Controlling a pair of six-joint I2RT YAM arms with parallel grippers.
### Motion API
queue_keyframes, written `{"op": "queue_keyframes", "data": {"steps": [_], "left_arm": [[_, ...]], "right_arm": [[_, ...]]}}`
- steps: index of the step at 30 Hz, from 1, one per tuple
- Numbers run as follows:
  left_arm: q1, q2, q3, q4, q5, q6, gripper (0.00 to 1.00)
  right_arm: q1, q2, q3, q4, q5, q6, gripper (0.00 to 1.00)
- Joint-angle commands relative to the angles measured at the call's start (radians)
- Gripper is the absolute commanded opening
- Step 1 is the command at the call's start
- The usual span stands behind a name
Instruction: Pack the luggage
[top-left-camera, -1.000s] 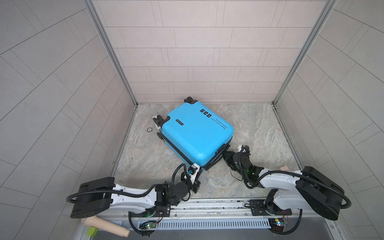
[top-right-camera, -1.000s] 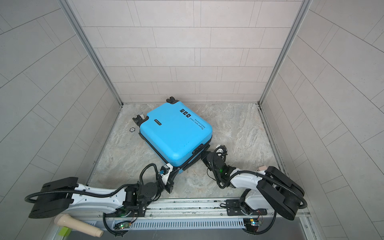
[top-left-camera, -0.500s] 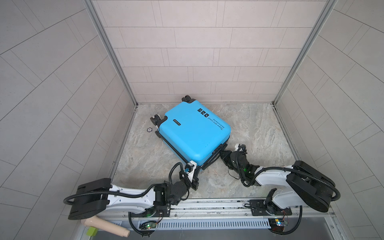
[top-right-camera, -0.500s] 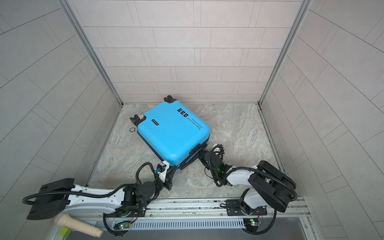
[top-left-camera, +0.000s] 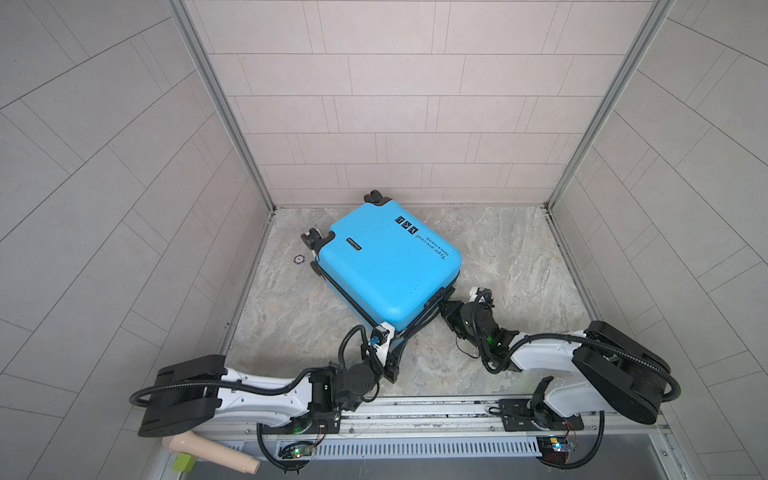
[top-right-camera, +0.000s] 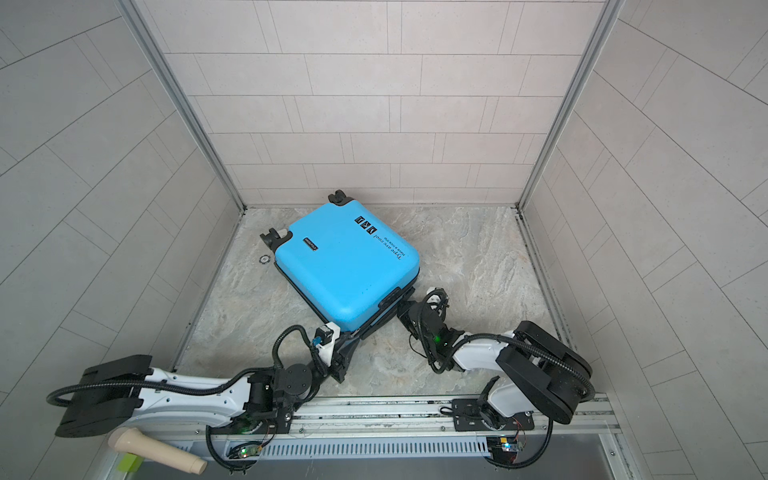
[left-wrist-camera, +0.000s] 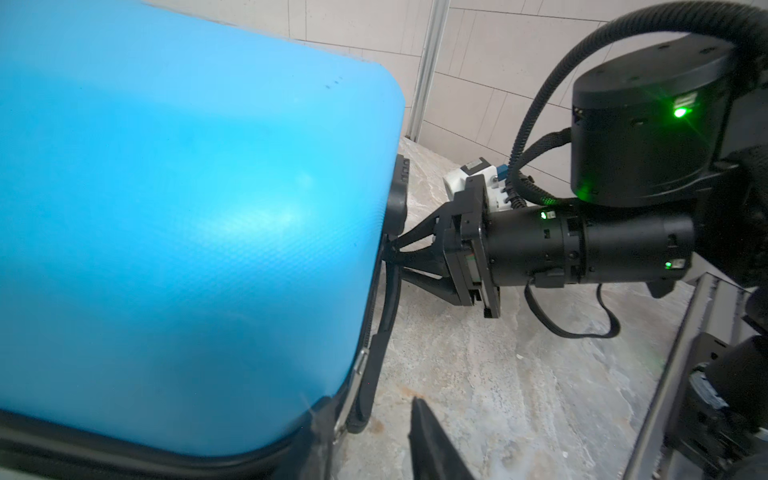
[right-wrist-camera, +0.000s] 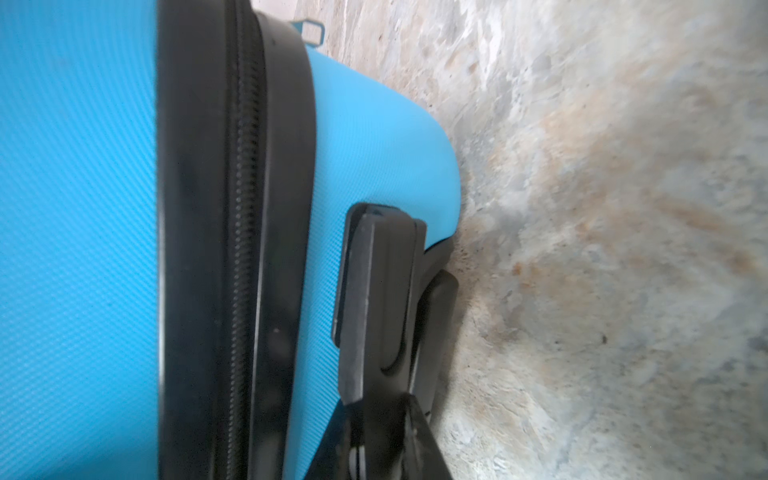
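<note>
luggage (top-left-camera: 386, 270) is shut and lying flat on the marbled surface (top-left-camera: 519, 257), centre-left and toward the far wall, turned at an angle. Wheels (top-left-camera: 312, 237) are at its far-left end and the printed shell faces up, in both top views. zipper band (right-wrist-camera: 237, 249) looks closed along the stretch the right wrist view shows. right pincer (top-left-camera: 445, 309) is low at the near-right side of the case, clenched on the black side handle (left-wrist-camera: 386, 299) just next to its mount; the left wrist view shows its tips pinched together at the seam. left pincer (top-left-camera: 397, 359) sits at the near corner of the case, on the surface or just off it, can't tell which. Its jaws look parted with nothing in them. Both of its fingers (left-wrist-camera: 428, 436) show in the left wrist view, the right one over the floor and the left one over the case's corner, with a metal zip fitting (left-wrist-camera: 358, 365) on the corner beside it. small round disc (top-left-camera: 298, 259) lies on the surface just left of the wheels, not touching.
</note>
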Motion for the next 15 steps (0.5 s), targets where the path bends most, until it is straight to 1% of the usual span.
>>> {"op": "queue_keyframes", "data": {"steps": [1,2,4,5,6,7,10,12,14,15], "left_arm": [[0.016,-0.062,-0.005,-0.112,-0.117,-0.053,0.45],[0.017,-0.092,-0.008,-0.153,-0.155,-0.082,0.46],[0.016,-0.156,-0.022,-0.197,-0.215,-0.116,0.53],[0.016,-0.204,-0.037,-0.202,-0.236,-0.118,0.58],[0.016,-0.256,-0.051,-0.202,-0.261,-0.119,0.66],[0.016,-0.299,-0.061,-0.205,-0.280,-0.119,0.70],[0.021,-0.467,-0.069,-0.282,-0.337,-0.125,0.76],[0.043,-0.598,-0.062,-0.386,-0.355,-0.159,0.82],[0.074,-0.739,-0.054,-0.483,-0.354,-0.206,0.89],[0.099,-0.806,-0.050,-0.544,-0.343,-0.229,0.92]], "right_arm": [[0.018,-0.010,0.003,0.031,-0.052,-0.034,0.00],[0.017,-0.018,-0.001,0.030,-0.048,-0.037,0.00],[0.015,-0.038,-0.011,0.021,-0.041,-0.040,0.00],[0.014,-0.050,-0.014,0.010,-0.038,-0.044,0.00],[0.013,-0.061,-0.020,-0.001,-0.036,-0.047,0.00],[0.013,-0.073,-0.022,-0.011,-0.034,-0.051,0.00],[0.013,-0.094,-0.033,-0.023,-0.027,-0.054,0.00],[0.013,-0.102,-0.036,-0.027,-0.026,-0.056,0.00],[0.013,-0.105,-0.038,-0.029,-0.027,-0.058,0.00],[0.013,-0.106,-0.039,-0.030,-0.025,-0.058,0.00]]}}
